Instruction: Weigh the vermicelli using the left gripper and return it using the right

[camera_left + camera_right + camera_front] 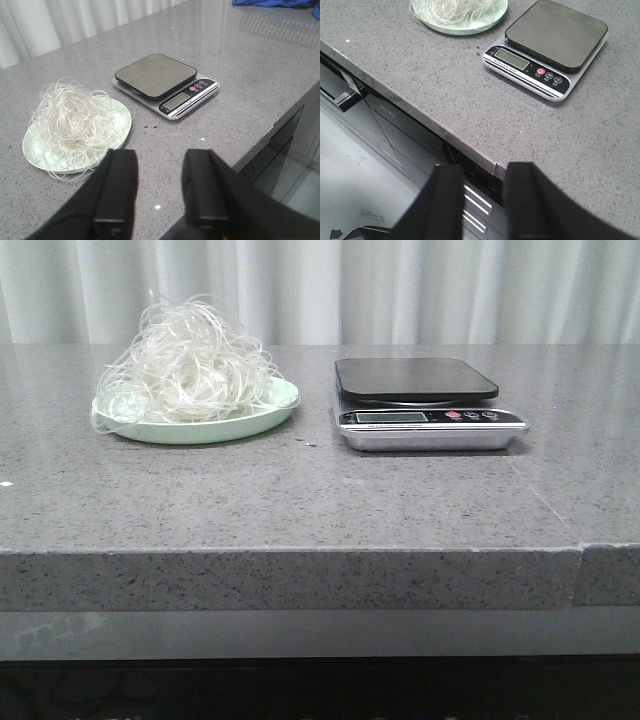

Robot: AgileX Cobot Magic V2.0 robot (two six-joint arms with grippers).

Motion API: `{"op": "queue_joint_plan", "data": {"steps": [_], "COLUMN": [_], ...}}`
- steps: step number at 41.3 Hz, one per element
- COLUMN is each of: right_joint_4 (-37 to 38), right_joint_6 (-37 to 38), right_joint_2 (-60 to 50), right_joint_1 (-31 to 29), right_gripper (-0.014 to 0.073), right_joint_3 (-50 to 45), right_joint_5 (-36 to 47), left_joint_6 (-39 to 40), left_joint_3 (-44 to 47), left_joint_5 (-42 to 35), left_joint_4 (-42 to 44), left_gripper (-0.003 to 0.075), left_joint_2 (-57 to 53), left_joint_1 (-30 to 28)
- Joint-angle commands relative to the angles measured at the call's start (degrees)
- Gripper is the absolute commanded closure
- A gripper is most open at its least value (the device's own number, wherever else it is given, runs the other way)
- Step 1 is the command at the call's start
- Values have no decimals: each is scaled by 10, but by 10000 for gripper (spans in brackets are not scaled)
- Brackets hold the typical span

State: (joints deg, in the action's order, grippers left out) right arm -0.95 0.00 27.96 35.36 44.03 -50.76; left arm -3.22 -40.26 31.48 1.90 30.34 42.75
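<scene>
On the grey speckled surface (300,500): one nest of vermicelli (190,365), heaped on a pale green plate (262,416) at the left, strands spilling over the rim. One kitchen scale (430,420) to the right of the plate, apart from it; black platform bare, display and buttons facing the front edge (reading too small to tell). Left hand (159,187): fingers parted, holding nothing, above the surface near the plate. Right hand (484,200): fingers parted, holding nothing, over the surface's front edge, well apart from the scale.
</scene>
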Motion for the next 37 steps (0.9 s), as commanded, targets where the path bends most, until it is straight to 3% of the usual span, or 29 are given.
{"op": "queue_joint_plan", "data": {"steps": [1,4,30,37], "right_joint_4": [5,5,5,5], "right_joint_6": [-3,-3,-3,-3], "right_joint_2": [2,2,2,2], "right_joint_1": [-4,-4,-4,-4], "right_gripper": [433,443,441,441], "right_joint_3": [12,12,12,12], "right_joint_5": [38,38,40,38], "left_joint_6": [6,6,6,6], "left_joint_3": [-14,-14,-13,2], "left_joint_5": [-40,-40,-40,-54], "left_joint_4": [-3,-3,-3,10], "left_gripper": [543,582,579,579], "left_joint_2": [3,3,-2,-30], "left_joint_1": [1,1,1,-58]}}
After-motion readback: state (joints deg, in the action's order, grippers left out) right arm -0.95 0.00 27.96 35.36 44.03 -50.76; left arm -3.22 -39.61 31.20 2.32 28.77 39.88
